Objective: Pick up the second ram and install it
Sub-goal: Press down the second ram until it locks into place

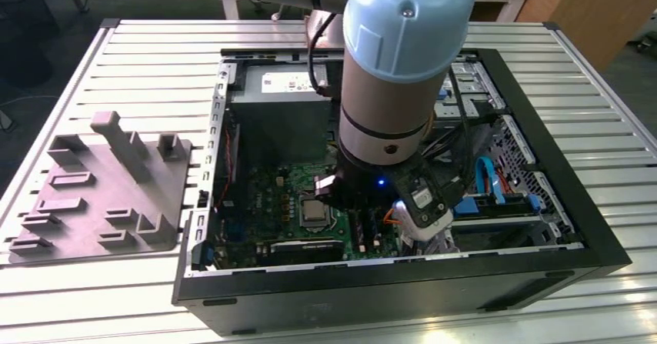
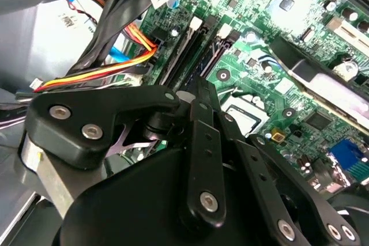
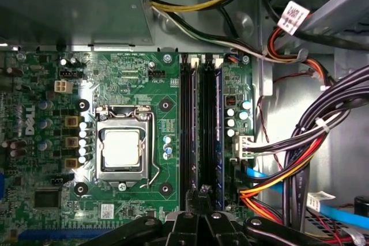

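Inside the open black computer case point(image 1: 513, 271), the black claw point(image 3: 203, 200) hovered above the green motherboard's dark memory slots point(image 3: 202, 131). Its fingers looked pinched together, holding nothing I could make out; judging so, the seating step seemed underway or finished.

The arm point(image 1: 395, 67) is a thick silver cylinder capped in pale blue, one screw on the cap's 1 o'clock side. The gripper point(image 2: 199, 105) is black linkage bars with silver screws.

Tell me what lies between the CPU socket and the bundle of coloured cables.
In the first wrist view, the upright memory slots run between the CPU socket and the coloured cables, with green board around them.
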`<state>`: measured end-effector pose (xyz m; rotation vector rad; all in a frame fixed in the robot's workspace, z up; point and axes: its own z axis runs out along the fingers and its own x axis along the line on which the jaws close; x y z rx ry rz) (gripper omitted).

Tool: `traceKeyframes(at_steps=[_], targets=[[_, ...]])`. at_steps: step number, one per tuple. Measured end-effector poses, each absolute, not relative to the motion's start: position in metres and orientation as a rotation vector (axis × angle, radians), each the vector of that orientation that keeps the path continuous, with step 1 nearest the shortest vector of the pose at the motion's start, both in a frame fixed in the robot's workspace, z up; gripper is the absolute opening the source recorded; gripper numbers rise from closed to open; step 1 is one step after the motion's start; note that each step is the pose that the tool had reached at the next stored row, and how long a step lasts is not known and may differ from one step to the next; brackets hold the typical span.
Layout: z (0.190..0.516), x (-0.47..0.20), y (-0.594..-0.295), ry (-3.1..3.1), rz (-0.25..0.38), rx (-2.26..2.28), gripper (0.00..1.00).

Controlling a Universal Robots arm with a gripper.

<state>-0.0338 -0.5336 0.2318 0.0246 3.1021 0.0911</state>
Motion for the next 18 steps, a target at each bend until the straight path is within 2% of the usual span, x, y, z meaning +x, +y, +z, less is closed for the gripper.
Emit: traceKeyframes(at_steps=[18], targets=[[0.218,-0.034,-0.534,3.104,0.09,0.025,0.1]])
